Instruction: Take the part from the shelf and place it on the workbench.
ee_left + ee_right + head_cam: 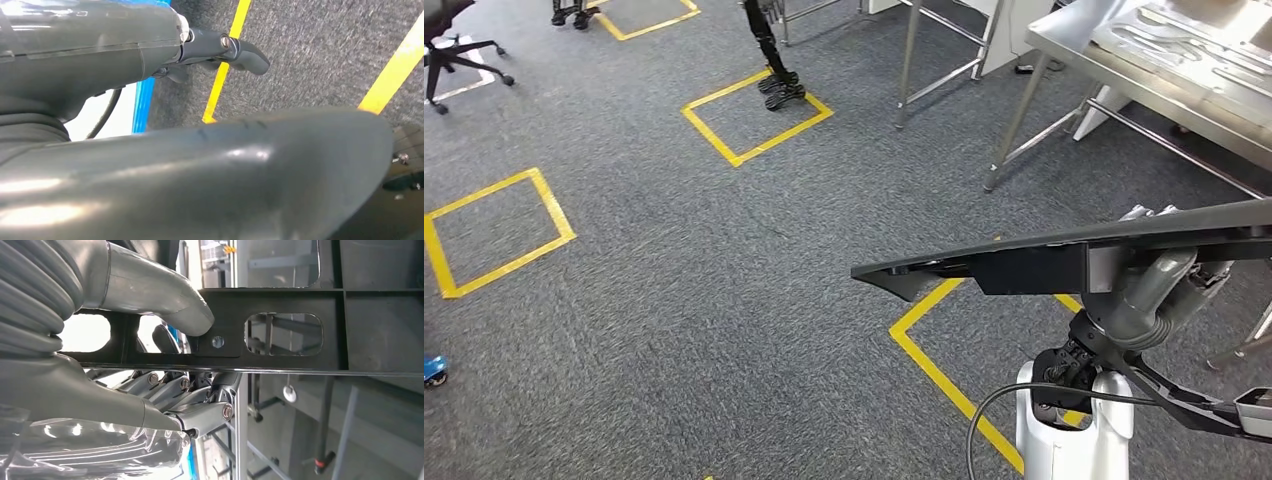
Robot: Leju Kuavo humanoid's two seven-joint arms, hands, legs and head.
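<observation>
The part (1024, 262) is a long flat black frame with cut-out windows, held level above the carpet at the right of the head view. My right hand (1169, 272) grips it from below near its right end. In the right wrist view the thumb (165, 295) presses on the black part (290, 347) and the fingers (200, 412) curl under its edge. The metal workbench (1144, 75) stands at the upper right, apart from the part. My left hand (215, 47) hangs over the floor, a dark finger stretched out with nothing in it.
Yellow tape squares (754, 115) mark the grey carpet, one (944, 375) right below the part. A metal frame's legs (911, 60) stand beside the workbench. An office chair (454, 50) is at the far left and dark stand feet (781, 88) at the top.
</observation>
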